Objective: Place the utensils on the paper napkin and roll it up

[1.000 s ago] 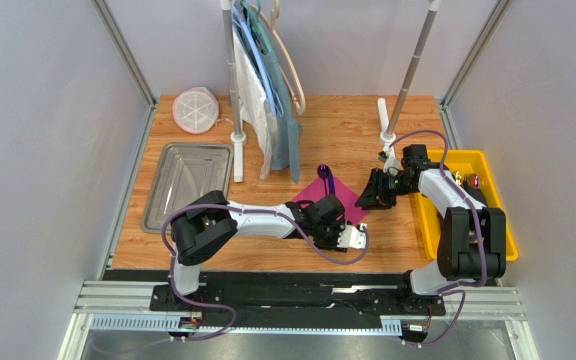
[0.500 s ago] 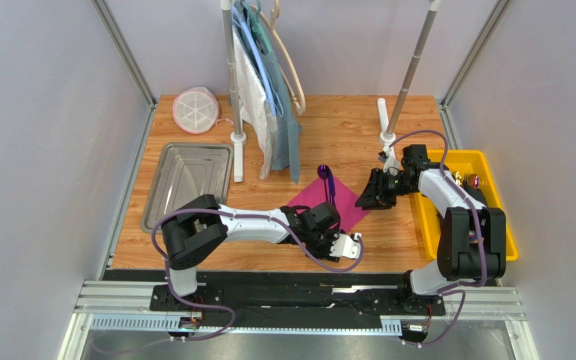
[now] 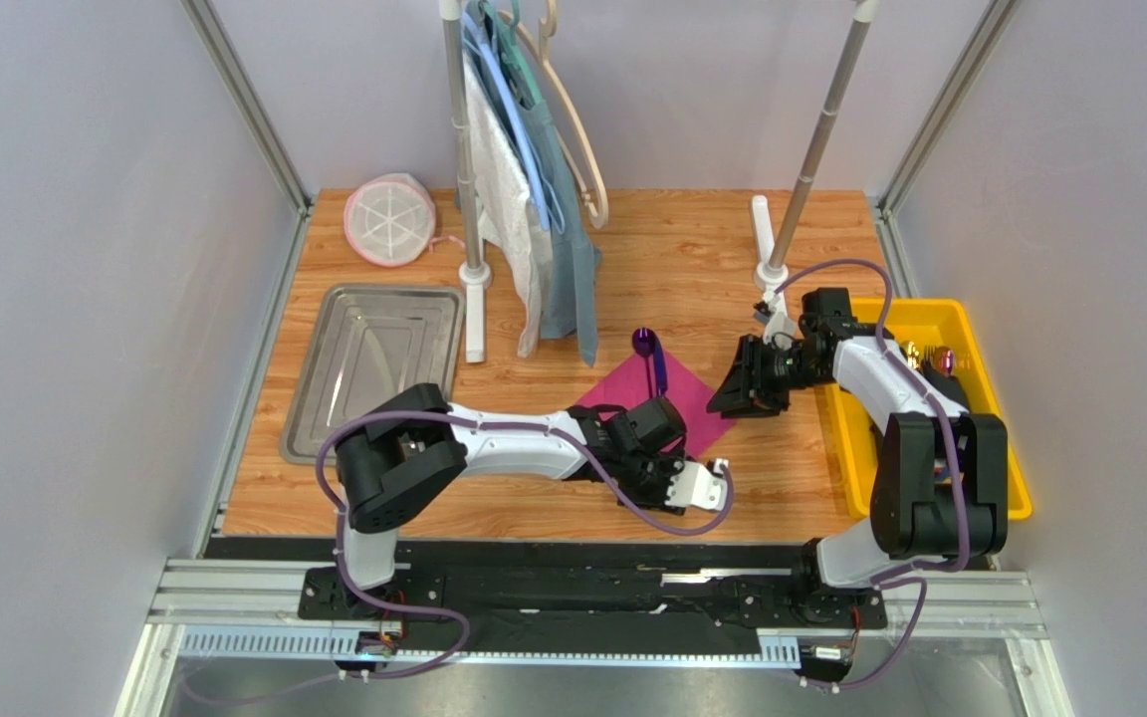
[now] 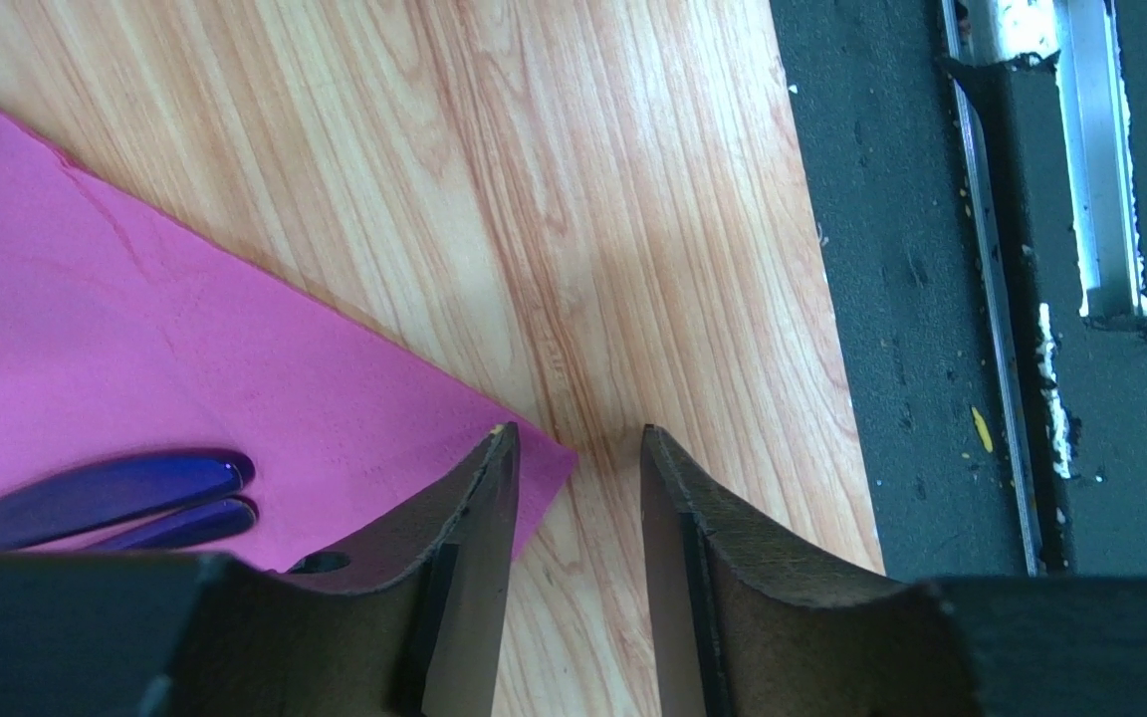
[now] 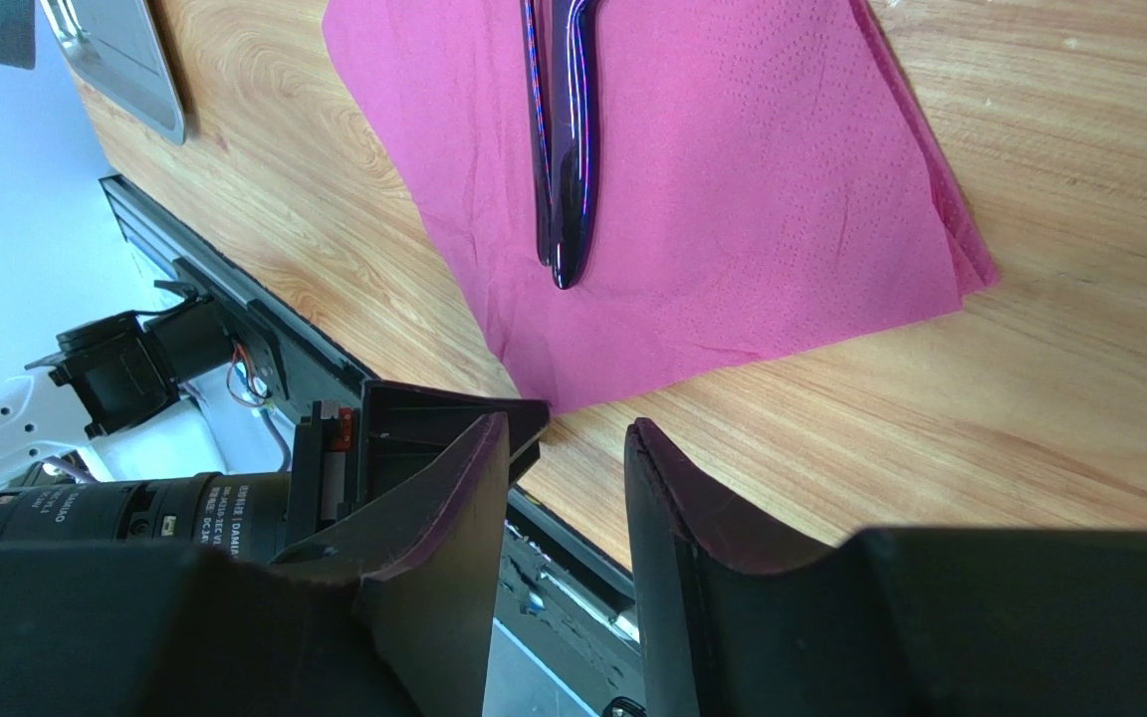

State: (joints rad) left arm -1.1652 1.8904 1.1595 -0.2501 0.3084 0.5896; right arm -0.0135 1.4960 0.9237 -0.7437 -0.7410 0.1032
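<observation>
Left fingers (image 4: 666,516) are sitting a narrow gap apart, gripping nothing. The near corner of the thin magenta-pink square paper napkin (image 4: 161,359) is pointing into that gap, right at the tips. Can't tell if the tips are touching the paper. Right fingers (image 5: 658,493) are also standing slightly parted, holding nothing, hanging by the napkin's right corner.

Slim glossy dark-purple utensils (image 5: 565,150) are lying side by side on the napkin, running from its middle out past its far corner. The rounded spoon bowl is sticking off the paper toward the far edge of the worktop. Their handle ends are showing in the left wrist view, just beside one left finger.

The napkin is lying flat, turned diamond-wise, around the middle of the wooden worktop (image 3: 684,254), a bit nearer the near edge. A yellow plastic bin (image 3: 924,306) is sitting at the right edge, and a silver metal tray (image 3: 385,293) is lying along the left edge, both well apart from the napkin.
</observation>
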